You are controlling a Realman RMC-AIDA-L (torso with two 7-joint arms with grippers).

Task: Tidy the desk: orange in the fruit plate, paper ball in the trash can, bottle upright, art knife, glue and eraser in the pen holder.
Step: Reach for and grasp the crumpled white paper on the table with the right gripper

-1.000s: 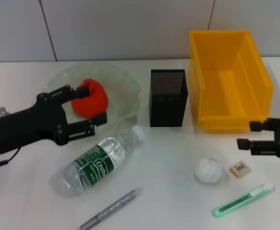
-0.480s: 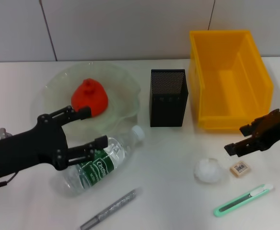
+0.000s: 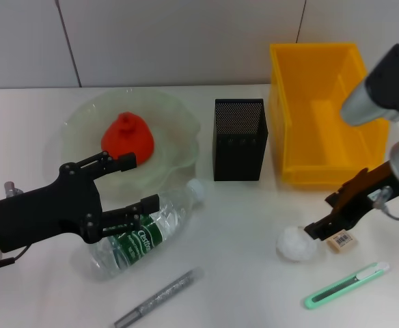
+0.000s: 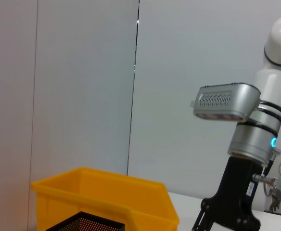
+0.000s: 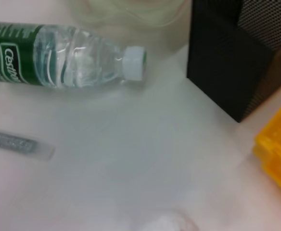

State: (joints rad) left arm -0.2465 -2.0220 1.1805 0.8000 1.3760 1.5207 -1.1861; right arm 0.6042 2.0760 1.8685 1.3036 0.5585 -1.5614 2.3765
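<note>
The scene was brightly and evenly lit from above, so the pale table (image 3: 240, 225) carried only faint, soft-edged shadows, the clearest a thin one at the base of the black pen holder (image 3: 239, 140) and a dull patch beneath the lying bottle (image 3: 145, 229). Small highlights glinted on the bottle's clear plastic and on the rim of the translucent fruit plate (image 3: 179, 119). The head view was fairly sharp, the right wrist view was soft and smeared throughout, and the left wrist view showed a flat, shadowless grey wall (image 4: 83, 86).
</note>
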